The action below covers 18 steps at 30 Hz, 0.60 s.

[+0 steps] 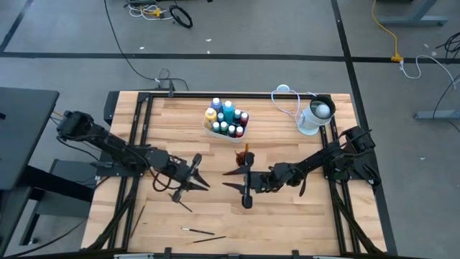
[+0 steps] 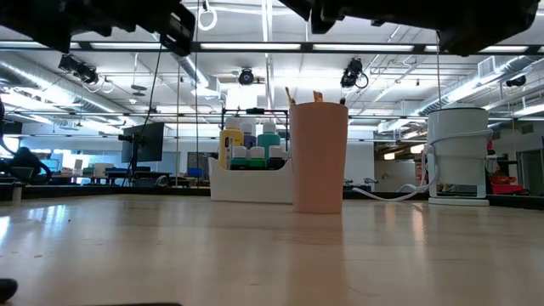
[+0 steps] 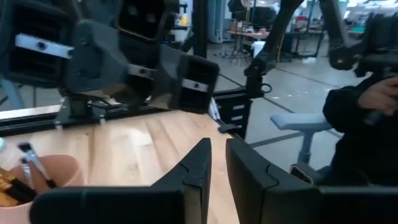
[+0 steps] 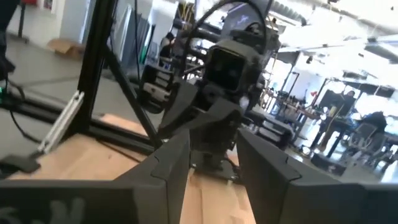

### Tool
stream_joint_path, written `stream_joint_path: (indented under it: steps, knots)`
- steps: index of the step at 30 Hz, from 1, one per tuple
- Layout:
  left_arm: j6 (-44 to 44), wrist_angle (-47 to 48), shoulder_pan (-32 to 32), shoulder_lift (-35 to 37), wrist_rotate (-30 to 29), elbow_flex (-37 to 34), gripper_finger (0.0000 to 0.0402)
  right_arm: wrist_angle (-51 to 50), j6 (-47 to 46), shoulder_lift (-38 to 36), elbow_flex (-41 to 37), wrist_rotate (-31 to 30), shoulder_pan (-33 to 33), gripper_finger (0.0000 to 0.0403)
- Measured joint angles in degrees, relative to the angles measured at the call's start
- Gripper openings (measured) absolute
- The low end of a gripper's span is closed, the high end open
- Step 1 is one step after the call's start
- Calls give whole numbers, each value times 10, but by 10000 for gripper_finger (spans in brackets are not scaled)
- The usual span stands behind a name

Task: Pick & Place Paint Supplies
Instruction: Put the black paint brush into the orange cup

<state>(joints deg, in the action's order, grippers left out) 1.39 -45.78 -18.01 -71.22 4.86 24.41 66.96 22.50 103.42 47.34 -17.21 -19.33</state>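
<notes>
- Both pincers are seen from above hovering over the middle of the table [image 1: 287, 216], tips turned toward each other and well apart.
- Left pincer [image 1: 203, 177]: its fingers [image 3: 193, 171] are spread in a V with a gap between them, and nothing is held.
- Right pincer [image 1: 231, 180]: its fingers [image 4: 171, 163] are likewise parted, released and empty.
- A tan cup [image 1: 246, 155] with brushes in it stands just beyond the right pincer.
- Beyond the cup, a white tray [image 1: 210, 129] holds the white-capped paint bottles [image 1: 227, 120], packed upright.
- Four loose brushes [image 1: 198, 232] lie on the table on the near side of the left pincer, one of them right by it.
- A white round container [image 1: 314, 116] with a cable is placed far beyond the right pincer, at the table's far corner.
</notes>
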Motion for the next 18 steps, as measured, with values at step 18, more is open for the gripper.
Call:
stream_joint_path:
  steps: [18]
  knots:
    - [74,922,-10,0,-193,291,168,-142,34,0,34,3,11,139]
